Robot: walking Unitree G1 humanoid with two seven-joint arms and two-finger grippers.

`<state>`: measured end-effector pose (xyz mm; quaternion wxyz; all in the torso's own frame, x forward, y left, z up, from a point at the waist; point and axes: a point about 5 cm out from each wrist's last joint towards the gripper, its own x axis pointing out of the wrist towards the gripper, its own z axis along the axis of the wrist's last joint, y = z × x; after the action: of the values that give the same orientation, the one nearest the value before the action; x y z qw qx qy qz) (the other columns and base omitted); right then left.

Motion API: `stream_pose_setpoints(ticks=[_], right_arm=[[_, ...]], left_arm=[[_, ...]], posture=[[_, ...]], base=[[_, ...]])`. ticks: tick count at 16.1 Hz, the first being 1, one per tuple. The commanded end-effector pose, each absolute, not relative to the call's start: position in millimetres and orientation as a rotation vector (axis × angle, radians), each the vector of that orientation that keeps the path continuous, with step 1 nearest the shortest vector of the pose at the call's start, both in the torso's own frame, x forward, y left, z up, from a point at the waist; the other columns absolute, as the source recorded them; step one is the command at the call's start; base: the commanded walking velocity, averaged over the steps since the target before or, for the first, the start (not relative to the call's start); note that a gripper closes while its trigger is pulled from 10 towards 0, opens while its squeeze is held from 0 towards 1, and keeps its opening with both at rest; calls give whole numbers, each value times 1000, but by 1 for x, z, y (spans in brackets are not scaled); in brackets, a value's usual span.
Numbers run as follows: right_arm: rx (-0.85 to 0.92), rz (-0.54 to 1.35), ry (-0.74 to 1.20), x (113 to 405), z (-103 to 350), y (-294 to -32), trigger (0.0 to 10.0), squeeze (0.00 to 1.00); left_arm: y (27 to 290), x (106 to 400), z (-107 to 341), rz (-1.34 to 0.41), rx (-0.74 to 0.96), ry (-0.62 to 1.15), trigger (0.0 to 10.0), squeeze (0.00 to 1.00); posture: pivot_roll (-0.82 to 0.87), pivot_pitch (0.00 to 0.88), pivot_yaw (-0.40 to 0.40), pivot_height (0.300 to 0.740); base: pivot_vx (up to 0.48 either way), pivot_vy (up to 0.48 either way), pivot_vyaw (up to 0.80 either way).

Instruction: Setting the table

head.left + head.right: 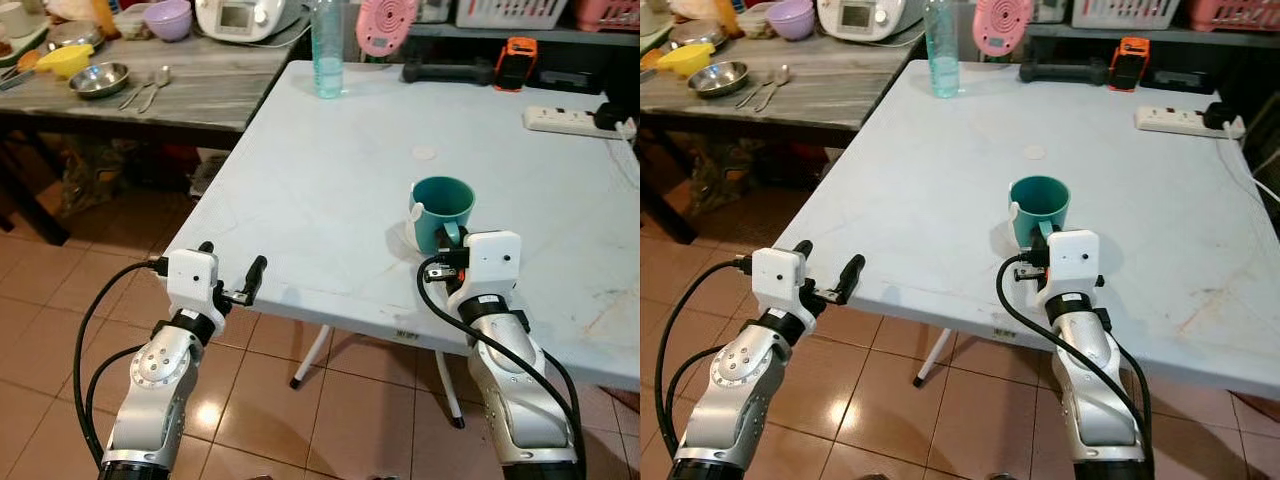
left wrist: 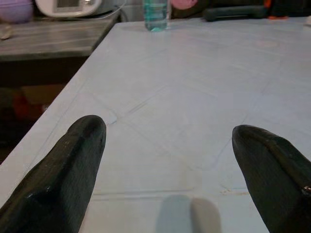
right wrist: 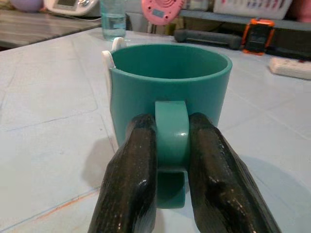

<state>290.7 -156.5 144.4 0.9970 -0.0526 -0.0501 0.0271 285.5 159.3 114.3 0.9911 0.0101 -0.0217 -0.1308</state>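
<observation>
firmly, right hand (image 3: 171, 160) pinches the teal mug (image 3: 170, 82) handle; left hand (image 2: 170, 160) gapes wide, empty.

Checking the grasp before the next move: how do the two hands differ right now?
The right hand is shut on the teal cup's handle; the left hand is open and holds nothing. The right hand is over the white table near its front edge; the left hand is at the table's front left corner. Both have black fingers.
</observation>
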Motion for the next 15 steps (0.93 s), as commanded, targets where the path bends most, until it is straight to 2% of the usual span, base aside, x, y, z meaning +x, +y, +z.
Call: stream_pose_setpoints(ticks=[1,15], right_arm=[[-91,63,-120,291,149,-152,10000,0],[-89,59,-120,291,149,-152,10000,0]], left_arm=[[164,285,112,-258,34,-35,10000,0],[162,287,112,-265,35,-40,10000,0]], posture=[[-48,90,70,740],[-51,90,72,740]], base=[[0,326,-694],[0,355,-691]])
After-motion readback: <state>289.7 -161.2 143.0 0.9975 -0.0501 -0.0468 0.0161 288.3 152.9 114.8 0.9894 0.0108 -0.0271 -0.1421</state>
